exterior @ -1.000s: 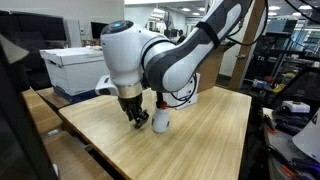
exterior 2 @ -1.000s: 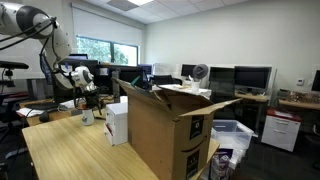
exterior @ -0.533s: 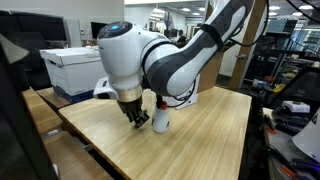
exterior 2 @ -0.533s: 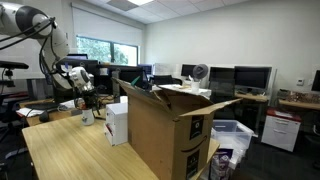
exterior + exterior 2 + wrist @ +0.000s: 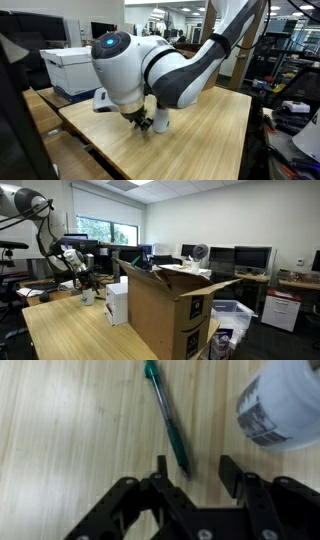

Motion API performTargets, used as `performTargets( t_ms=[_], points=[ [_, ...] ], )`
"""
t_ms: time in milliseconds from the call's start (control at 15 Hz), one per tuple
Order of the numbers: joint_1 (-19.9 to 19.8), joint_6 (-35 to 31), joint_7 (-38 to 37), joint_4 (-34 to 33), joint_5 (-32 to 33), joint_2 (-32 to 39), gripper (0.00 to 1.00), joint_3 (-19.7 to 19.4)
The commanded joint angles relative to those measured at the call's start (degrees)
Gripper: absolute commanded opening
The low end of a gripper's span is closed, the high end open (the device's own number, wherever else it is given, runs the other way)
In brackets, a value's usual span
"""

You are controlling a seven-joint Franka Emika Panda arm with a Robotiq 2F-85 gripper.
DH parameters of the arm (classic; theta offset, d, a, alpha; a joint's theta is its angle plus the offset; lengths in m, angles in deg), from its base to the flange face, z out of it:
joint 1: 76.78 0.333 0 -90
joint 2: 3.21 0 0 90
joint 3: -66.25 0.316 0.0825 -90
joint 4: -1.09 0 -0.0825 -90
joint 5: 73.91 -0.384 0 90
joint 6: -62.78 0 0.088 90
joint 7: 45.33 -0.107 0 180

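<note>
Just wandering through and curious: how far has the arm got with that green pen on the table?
Done: the gripper is low over the wooden table, beside a white container. In hand: its open jaws straddle one end of the green pen. Left: closing and lifting; the pen lies flat, ungripped.

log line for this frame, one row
end effector: open | nearest: green pen, flat on wooden table | beside: white container

Arm (image 5: 150, 70): large rounded shells in glossy white, joined by dark grey bands at the joints; one small blue light (image 5: 110, 41) set into the biggest shell. Pincer (image 5: 195, 472): matte black throughout, exposed linkage bars with round pivots, two blunt rectangular fingers (image 5: 231, 475).
</note>
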Motion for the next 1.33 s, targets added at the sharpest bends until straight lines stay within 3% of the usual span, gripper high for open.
performTargets(
  t_ms=[0,67,267,600,1200,1267],
  points=[
    [0.26,2.39,-1.67,-0.90,2.71,0.98,0.38,0.81],
    [0.19,2.61,-1.50,-0.95,2.86,1.15,0.26,1.02],
    [0.21,3.31,-1.42,-1.30,3.01,1.49,0.10,1.50],
    [-0.09,3.80,-1.43,-1.55,2.80,1.40,0.03,2.08],
    [-1.00,2.98,-2.41,-0.49,1.67,-0.73,0.05,3.17],
    [-0.99,3.19,-2.77,-0.85,1.66,-0.58,0.31,3.05]
  ],
)
